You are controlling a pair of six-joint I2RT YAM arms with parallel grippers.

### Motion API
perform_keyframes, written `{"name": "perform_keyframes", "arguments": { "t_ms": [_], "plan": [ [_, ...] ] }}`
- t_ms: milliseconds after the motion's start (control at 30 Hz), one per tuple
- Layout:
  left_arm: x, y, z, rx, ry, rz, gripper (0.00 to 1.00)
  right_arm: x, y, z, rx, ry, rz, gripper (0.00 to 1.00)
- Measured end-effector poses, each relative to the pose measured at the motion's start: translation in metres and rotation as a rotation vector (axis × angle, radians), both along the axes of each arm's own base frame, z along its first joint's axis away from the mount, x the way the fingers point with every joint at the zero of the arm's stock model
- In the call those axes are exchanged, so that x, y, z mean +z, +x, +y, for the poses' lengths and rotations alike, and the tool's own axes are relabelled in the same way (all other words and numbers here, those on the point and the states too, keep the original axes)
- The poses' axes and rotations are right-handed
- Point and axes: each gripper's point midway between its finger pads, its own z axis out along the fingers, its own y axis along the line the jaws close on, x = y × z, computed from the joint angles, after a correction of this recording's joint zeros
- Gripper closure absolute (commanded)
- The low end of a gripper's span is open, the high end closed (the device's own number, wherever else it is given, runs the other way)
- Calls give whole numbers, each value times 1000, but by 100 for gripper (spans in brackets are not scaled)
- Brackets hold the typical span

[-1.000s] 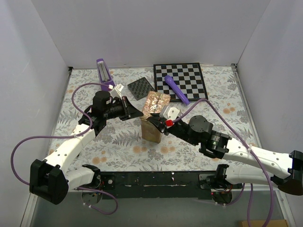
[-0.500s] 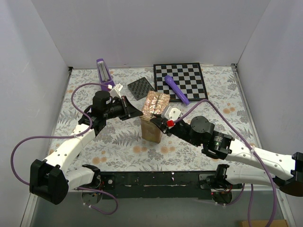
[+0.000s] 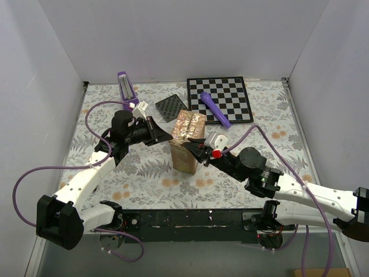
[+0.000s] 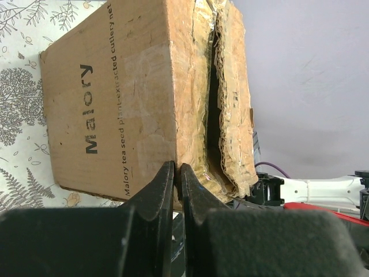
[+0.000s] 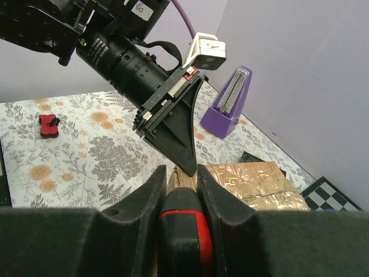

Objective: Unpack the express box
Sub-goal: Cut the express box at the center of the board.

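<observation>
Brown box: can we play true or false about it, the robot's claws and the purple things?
1. The brown box stands on the flowery table. True.
2. The left gripper has its fingers spread wide open. False: they are pressed together.
3. The right gripper holds a black-and-red tool between its fingers. True.
4. The purple metronome stands on the chessboard. False: it stands on the table at the far left. It is a purple stick that lies across the chessboard.
</observation>
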Motion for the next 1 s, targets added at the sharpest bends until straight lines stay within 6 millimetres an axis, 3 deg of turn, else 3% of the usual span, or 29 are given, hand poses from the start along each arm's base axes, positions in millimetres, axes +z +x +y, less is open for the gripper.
{"name": "perform_keyframes", "arguments": {
  "t_ms": [233, 567, 767, 1000],
  "plan": [
    [0, 1, 1, 3, 1, -2, 100, -2, 5, 14, 2, 14, -6, 99],
    [0, 1, 1, 2, 2, -5, 100, 13, 7, 18, 2, 81, -32, 99],
    [1, 1, 1, 1, 1, -6, 100, -3, 9, 27, 10, 35, -16, 99],
    [1, 0, 1, 0, 0, -6, 100, -5, 9, 27, 9, 27, -13, 99]
  ]
}}
